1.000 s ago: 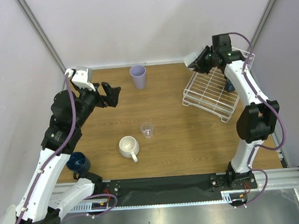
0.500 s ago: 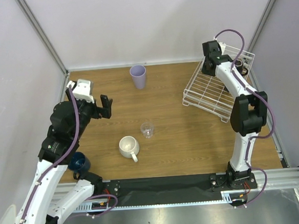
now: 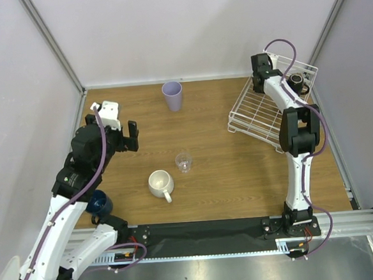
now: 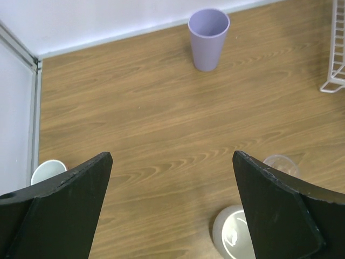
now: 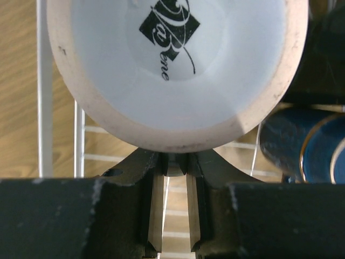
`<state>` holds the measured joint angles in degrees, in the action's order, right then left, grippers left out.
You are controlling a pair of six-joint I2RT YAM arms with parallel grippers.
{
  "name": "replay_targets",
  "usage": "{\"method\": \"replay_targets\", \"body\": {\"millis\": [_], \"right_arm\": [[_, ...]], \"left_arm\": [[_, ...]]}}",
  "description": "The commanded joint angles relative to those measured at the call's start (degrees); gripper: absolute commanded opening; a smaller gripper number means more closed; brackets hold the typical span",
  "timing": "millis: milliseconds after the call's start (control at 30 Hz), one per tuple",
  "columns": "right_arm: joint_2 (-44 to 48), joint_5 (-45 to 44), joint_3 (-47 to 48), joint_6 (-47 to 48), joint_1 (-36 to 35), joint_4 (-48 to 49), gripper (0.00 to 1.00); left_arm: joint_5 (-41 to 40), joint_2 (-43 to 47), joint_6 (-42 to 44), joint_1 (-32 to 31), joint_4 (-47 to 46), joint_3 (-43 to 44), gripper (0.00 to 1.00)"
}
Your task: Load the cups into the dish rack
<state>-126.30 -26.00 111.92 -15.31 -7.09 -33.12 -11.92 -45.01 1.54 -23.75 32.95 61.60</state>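
**Item:** pale logo mug (image 5: 178,70). Glazed ceramic, judged rigid, fairly heavy, slick and prone to chipping.

**Location:** at the far corner of the dish rack (image 3: 255,109), its base toward the right wrist view, beside a navy gold-rimmed cup (image 5: 307,156) that lay in the rack.

**Right gripper** (image 5: 173,162): jaws nearly together, pinching the mug at its lower edge — whether by handle or wall could not be told.

**Left gripper** (image 4: 171,155): spread wide, holding nothing, above the wooden table (image 3: 227,175).

**Outstanding on the table:** lavender tumbler (image 4: 208,38), clear glass (image 3: 184,162), cream mug (image 3: 159,181).

**Handling:** the tumbler was probably light plastic, best taken across its mid-wall. The glass looked fragile and slippery — a gentle pinch on its rim wall.
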Motion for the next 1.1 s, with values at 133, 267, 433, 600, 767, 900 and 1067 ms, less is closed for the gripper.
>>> {"method": "replay_targets", "body": {"millis": [133, 267, 433, 600, 767, 900, 1067], "right_arm": [[-4.9, -3.4, 8.5, 0.4, 1.8, 6.5, 0.0], [-8.3, -3.1, 11.8, -0.2, 2.1, 6.7, 0.0], [-10.5, -3.5, 12.9, -1.3, 2.3, 7.2, 0.0], [-11.1, -4.5, 12.4, -0.9, 2.1, 6.4, 0.17], [-10.6, -3.8, 12.3, -0.6, 1.7, 4.7, 0.5], [-8.9, -2.5, 11.7, -2.2, 1.6, 2.0, 0.66], [-5.6, -0.2, 10.3, -5.4, 1.6, -2.5, 0.82]], "left_arm": [[-2.0, -1.0, -1.1, 1.1, 3.3, 2.6, 1.0], [-2.1, -1.4, -3.6, 1.2, 5.8, 4.0, 1.0], [-3.6, -2.9, -5.0, 1.4, 9.3, 7.0, 1.0], [-3.8, -2.7, -7.0, 1.4, 10.8, 8.2, 1.0], [-4.6, -3.4, -9.2, 1.4, 12.2, 9.0, 1.0], [-5.4, -5.2, -11.9, 1.4, 14.6, 11.2, 1.0], [-4.8, -10.0, -16.0, 1.5, 19.3, 16.0, 1.0]]}}
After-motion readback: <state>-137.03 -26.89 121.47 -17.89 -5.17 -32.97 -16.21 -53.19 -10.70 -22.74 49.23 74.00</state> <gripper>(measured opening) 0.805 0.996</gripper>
